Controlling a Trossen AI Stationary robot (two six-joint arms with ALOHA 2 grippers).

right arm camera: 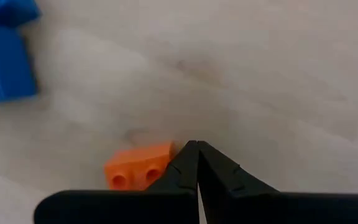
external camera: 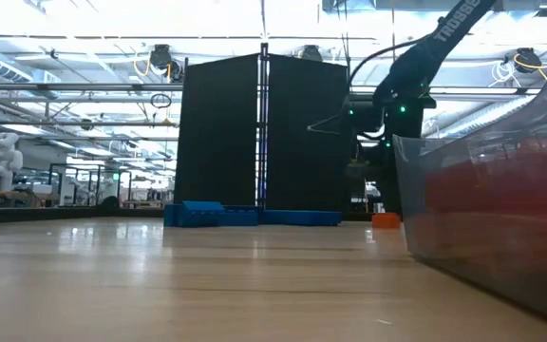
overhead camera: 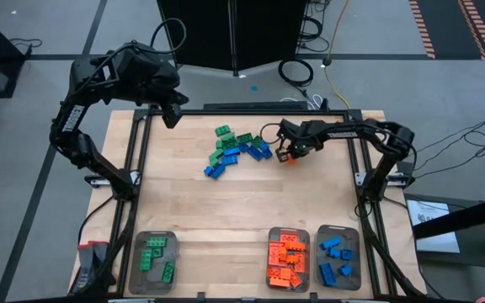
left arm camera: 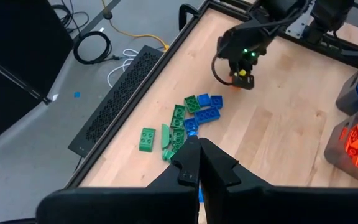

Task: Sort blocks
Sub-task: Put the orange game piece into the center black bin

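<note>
Nearest the front edge of the pale wooden table [overhead camera: 251, 210] stood 3 clear rectangular plastic trays: the left tray [overhead camera: 155, 262] held green studded bricks, the middle tray [overhead camera: 288, 258] held orange ones, and the right tray [overhead camera: 338, 257] held blue ones. In the low view the middle tray's wall filled the right side of the picture.

Farther back, near the table's middle rear, lay a loose heap of small green and blue studded plastic bricks [overhead camera: 236, 150]. Just to the right of the heap sat a single small orange studded brick [right arm camera: 139, 165].

The right gripper [overhead camera: 288, 154] was down at the tabletop beside that orange brick, its 2 dark fingers pressed together with nothing between them. In the right wrist view the brick lay just beside the fingertips; whether they touched it could not be told.

Farthest back, the left gripper [overhead camera: 173, 116] hung above the table's rear-left edge, also clenched and empty. The left wrist view looked down past its closed fingers onto the heap.
</note>
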